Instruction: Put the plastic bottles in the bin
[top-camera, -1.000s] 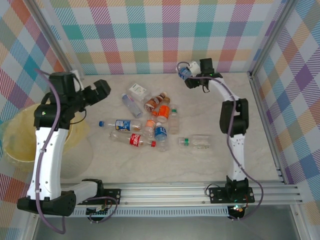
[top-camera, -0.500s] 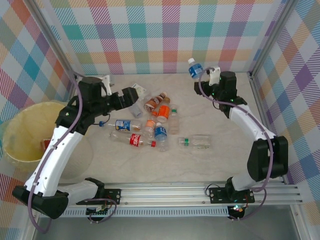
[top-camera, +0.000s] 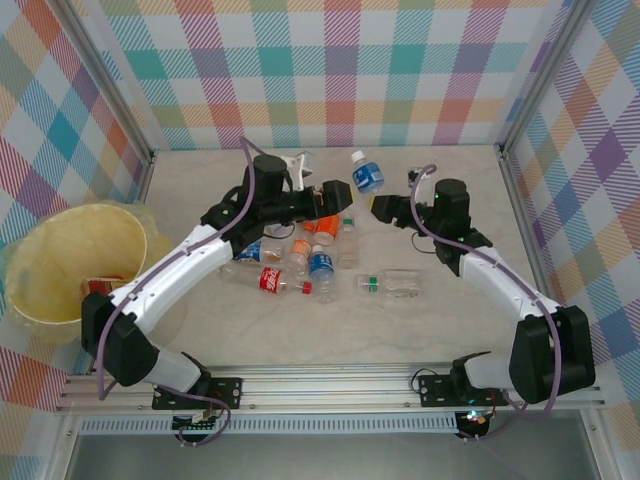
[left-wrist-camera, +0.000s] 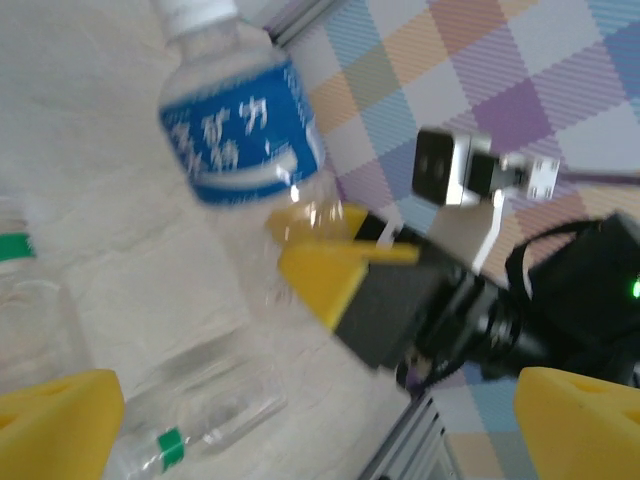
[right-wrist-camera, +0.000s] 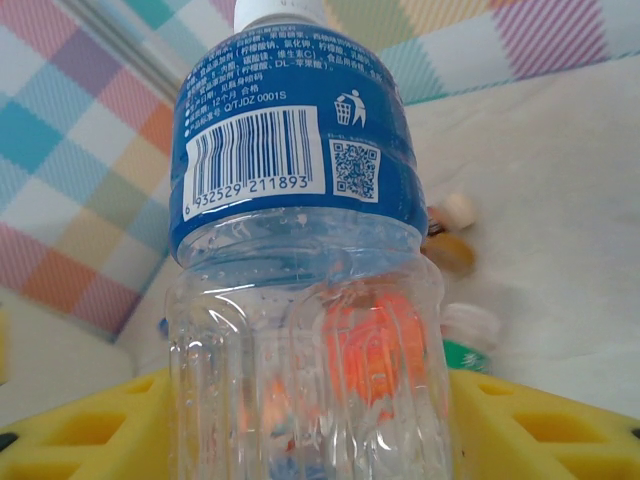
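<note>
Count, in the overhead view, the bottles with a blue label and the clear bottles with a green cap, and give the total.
Blue-label bottles: 3
Green-capped clear bottles: 2
Total: 5

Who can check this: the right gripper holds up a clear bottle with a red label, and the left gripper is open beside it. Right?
The clear bottle has a blue label, not red; the right wrist view shows it. Otherwise yes: the right gripper holds it up and the left gripper is open beside it.
</note>
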